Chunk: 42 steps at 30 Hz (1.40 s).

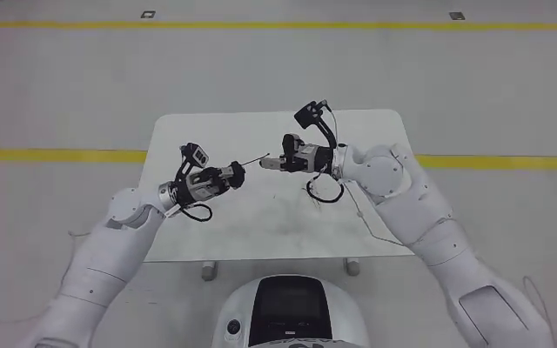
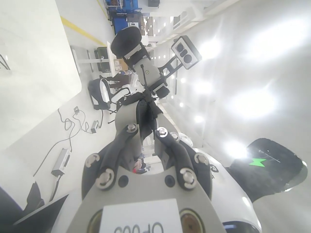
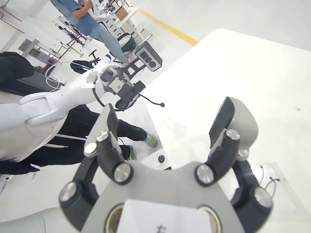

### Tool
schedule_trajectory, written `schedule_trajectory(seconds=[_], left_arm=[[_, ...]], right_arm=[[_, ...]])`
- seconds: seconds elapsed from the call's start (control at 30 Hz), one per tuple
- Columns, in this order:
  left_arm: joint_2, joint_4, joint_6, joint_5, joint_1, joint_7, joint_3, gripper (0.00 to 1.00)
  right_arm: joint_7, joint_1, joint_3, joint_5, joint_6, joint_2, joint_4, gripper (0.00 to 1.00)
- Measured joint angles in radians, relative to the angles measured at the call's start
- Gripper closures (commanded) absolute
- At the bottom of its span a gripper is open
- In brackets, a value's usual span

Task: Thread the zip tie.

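Observation:
A thin black zip tie (image 1: 254,161) hangs in the air above the white table (image 1: 261,217), with my left gripper (image 1: 237,171) shut on one end. Its free end with the small head (image 3: 162,104) points toward my right gripper (image 1: 270,163), which stands open and holds nothing, a short gap from the tip. In the left wrist view the tie (image 2: 143,78) sticks out from the shut left gripper (image 2: 145,96) straight at the right gripper (image 2: 137,56). The right wrist view has its gripper (image 3: 167,115) spread wide, the left gripper (image 3: 128,95) beyond it.
A black cable loop (image 1: 324,190) hangs below the right wrist, over the table. A thin wire (image 1: 370,217) trails toward the table's front right edge. A few more thin black zip ties lie on the tabletop (image 3: 230,73) under the right gripper.

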Motion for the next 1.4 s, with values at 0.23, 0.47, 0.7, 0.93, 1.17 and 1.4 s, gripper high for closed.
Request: schedule_trajectory(seconds=[0.23, 0.47, 0.7, 0.93, 1.17, 1.4], left_arm=[[-0.003, 0.013, 0.012, 0.003, -0.006, -0.004, 0.004, 1.0], [-0.007, 0.019, 0.018, -0.002, -0.013, -0.008, 0.011, 1.0], [-0.01, 0.032, 0.021, 0.003, -0.02, -0.005, 0.015, 1.0], [-0.012, 0.04, 0.027, -0.001, -0.023, -0.01, 0.015, 1.0], [-0.014, 0.04, 0.029, -0.002, -0.02, -0.014, 0.014, 1.0], [-0.015, 0.044, 0.032, -0.003, -0.019, -0.019, 0.011, 1.0]], right_arm=[[-0.06, 0.031, -0.067, 0.027, 0.0, 0.036, 0.011, 0.51], [-0.114, 0.06, -0.135, 0.043, 0.0, 0.068, 0.013, 0.56], [-0.16, 0.084, -0.19, 0.061, 0.0, 0.096, 0.015, 0.58], [-0.199, 0.1, -0.228, 0.082, 0.0, 0.124, 0.006, 0.64], [-0.221, 0.118, -0.264, 0.101, 0.0, 0.144, -0.002, 0.71], [-0.243, 0.138, -0.298, 0.117, 0.0, 0.158, -0.003, 0.76]])
